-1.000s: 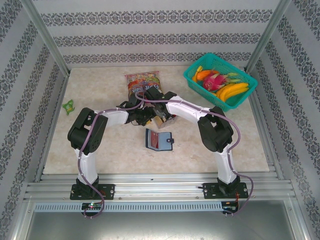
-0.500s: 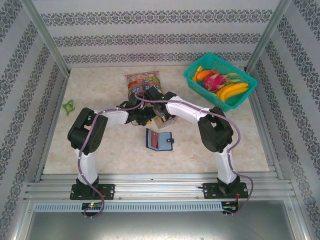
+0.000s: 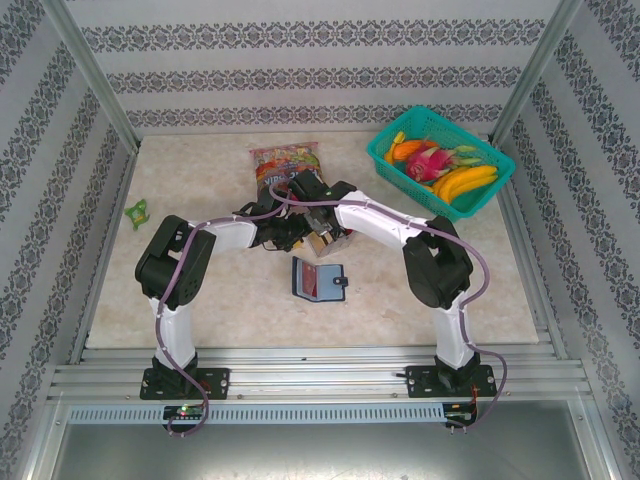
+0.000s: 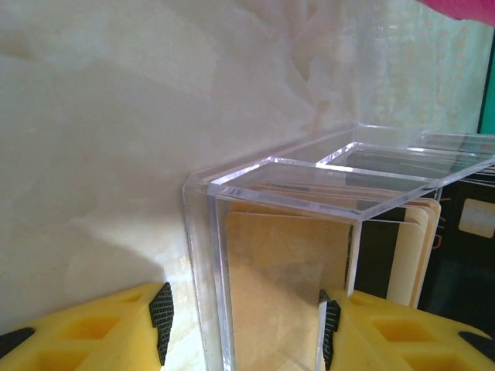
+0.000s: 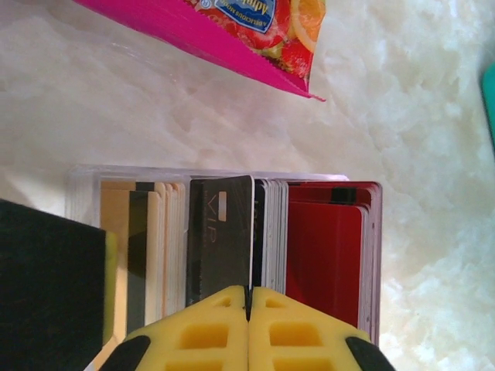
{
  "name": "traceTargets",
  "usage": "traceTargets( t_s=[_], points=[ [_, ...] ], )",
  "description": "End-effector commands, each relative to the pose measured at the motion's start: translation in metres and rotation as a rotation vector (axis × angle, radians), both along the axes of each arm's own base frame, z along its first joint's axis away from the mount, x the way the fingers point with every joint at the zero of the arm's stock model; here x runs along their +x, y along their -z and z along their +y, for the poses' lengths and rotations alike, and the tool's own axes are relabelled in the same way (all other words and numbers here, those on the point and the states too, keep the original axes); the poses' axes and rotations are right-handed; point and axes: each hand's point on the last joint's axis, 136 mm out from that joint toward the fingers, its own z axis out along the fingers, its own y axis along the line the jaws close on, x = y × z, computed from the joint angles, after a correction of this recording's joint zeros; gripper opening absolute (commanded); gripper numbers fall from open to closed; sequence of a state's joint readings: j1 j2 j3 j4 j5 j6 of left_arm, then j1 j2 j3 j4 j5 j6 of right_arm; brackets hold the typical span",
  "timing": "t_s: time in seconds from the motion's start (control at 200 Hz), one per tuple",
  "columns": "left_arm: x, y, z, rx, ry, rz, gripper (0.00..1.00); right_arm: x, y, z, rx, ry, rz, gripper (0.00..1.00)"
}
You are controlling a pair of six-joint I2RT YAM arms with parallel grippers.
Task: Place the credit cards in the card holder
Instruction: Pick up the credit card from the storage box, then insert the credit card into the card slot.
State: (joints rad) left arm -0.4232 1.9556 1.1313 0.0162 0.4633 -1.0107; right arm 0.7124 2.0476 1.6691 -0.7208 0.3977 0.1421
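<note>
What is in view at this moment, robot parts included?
table: one, beige marbled, under everything
snack bag: one, pink with fruit print, far centre
basket: one, teal, far right
fruit: several, yellow, pink and orange, in the basket
small green item: one, left edge; too small to identify
clear box: one, transparent, centre
credit cards: a stack, tan-gold, black and red, upright in the clear box
black card: one, in the stack, pinched by the right gripper
card holder: one, dark navy, open, nearer than the clear box
left gripper: yellow, open, astride the clear box's end
right gripper: yellow, shut on the black card
</note>
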Motion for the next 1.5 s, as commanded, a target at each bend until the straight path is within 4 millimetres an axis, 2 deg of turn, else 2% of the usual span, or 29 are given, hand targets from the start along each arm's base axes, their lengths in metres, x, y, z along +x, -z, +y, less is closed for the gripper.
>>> traceTargets(
  t_s=[0.0, 0.07, 0.3, 0.555, 0.739, 0.909, 1.014, 1.119, 1.229, 1.334, 1.494],
  points=[
    [-0.003, -0.001, 0.01, 0.032, -0.015, -0.001, 0.54, -0.01, -0.02, 0.0, 0.072, 0.022, 0.017, 0.04],
    [-0.003, -0.003, 0.01, 0.032, -0.014, -0.007, 0.54, -0.012, -0.024, 0.003, 0.125, 0.041, 0.033, 0.0],
    [-0.003, -0.016, 0.011, 0.03, -0.004, -0.042, 0.55, -0.014, -0.036, 0.001, 0.284, 0.15, 0.063, 0.0],
    [-0.003, -0.047, 0.008, 0.002, 0.021, -0.131, 0.57, -0.018, -0.065, -0.002, 0.566, 0.249, 0.072, 0.0],
    [-0.009, -0.088, 0.004, -0.079, 0.04, -0.235, 0.62, -0.025, -0.102, -0.008, 0.903, 0.303, 0.102, 0.0],
    [-0.022, -0.147, -0.01, -0.251, 0.097, -0.355, 0.68, -0.032, -0.13, -0.018, 1.204, 0.332, 0.154, 0.0],
    [-0.028, -0.179, -0.023, -0.373, 0.153, -0.398, 0.69, -0.037, -0.141, -0.021, 1.329, 0.323, 0.203, 0.0],
    [-0.027, -0.196, -0.029, -0.452, 0.161, -0.415, 0.68, -0.043, -0.149, -0.023, 1.41, 0.314, 0.228, 0.0],
    [-0.026, -0.206, -0.035, -0.516, 0.18, -0.416, 0.66, -0.047, -0.153, -0.021, 1.465, 0.299, 0.264, 0.0],
    [-0.025, -0.211, -0.036, -0.543, 0.175, -0.421, 0.6, -0.049, -0.154, -0.018, 1.503, 0.286, 0.289, 0.0],
    [-0.026, -0.212, -0.036, -0.544, 0.169, -0.414, 0.41, -0.048, -0.149, -0.018, 1.509, 0.293, 0.311, 0.0]
  ],
)
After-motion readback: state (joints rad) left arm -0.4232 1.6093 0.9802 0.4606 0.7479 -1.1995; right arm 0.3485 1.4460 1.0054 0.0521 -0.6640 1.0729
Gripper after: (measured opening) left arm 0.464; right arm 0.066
